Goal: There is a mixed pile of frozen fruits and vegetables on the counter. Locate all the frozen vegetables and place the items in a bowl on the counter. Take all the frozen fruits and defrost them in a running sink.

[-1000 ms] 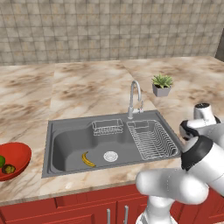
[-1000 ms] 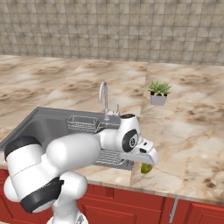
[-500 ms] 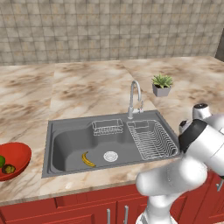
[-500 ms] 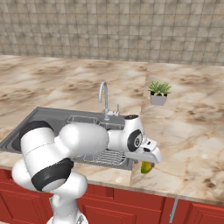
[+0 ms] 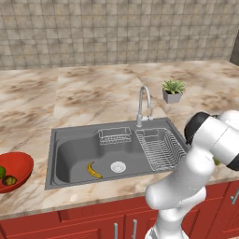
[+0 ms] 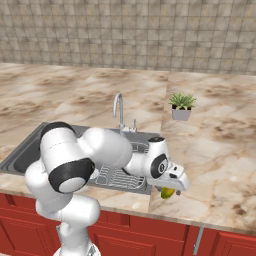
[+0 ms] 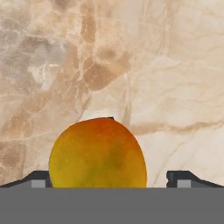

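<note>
With the banana (image 5: 94, 170) already in the sink (image 5: 74, 156), hovered spread-fingered gripper (image 7: 112, 179) astride the oval fruit (image 7: 98, 153) on the counter (image 7: 131, 57); next, probably close and lift.

Grey-beige tiled wall (image 5: 116, 32), red cabinets (image 5: 93, 224)

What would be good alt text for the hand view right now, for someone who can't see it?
A yellow-orange oval fruit lies on the beige marble counter, seen from just above. The robot's open hand straddles it, one dark fingertip on each side, the left one right up against the fruit.
</note>
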